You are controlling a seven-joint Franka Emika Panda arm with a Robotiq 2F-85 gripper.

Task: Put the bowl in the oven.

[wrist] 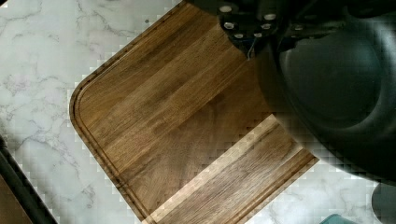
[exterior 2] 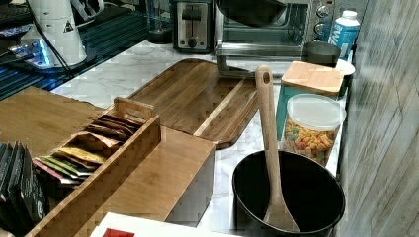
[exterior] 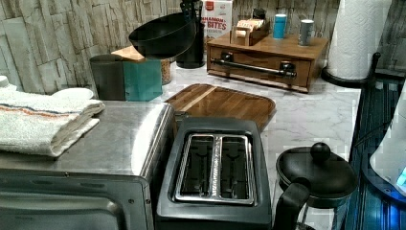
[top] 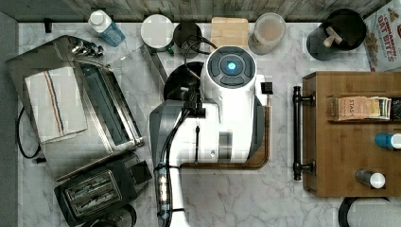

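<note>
A: Gripper [wrist: 261, 23] status?

B: It holds the bowl [exterior: 163, 34] by the rim, so the fingers are closed on it. The bowl hangs in the air, tilted, above the cutting board [wrist: 187, 126].

A: Task progress?

B: The pick-up appears complete. Transfer is not. The oven [top: 90, 109] stands at the top view's left, door [exterior 2: 257, 50] open. The bowl is near it, not yet inside.
</note>
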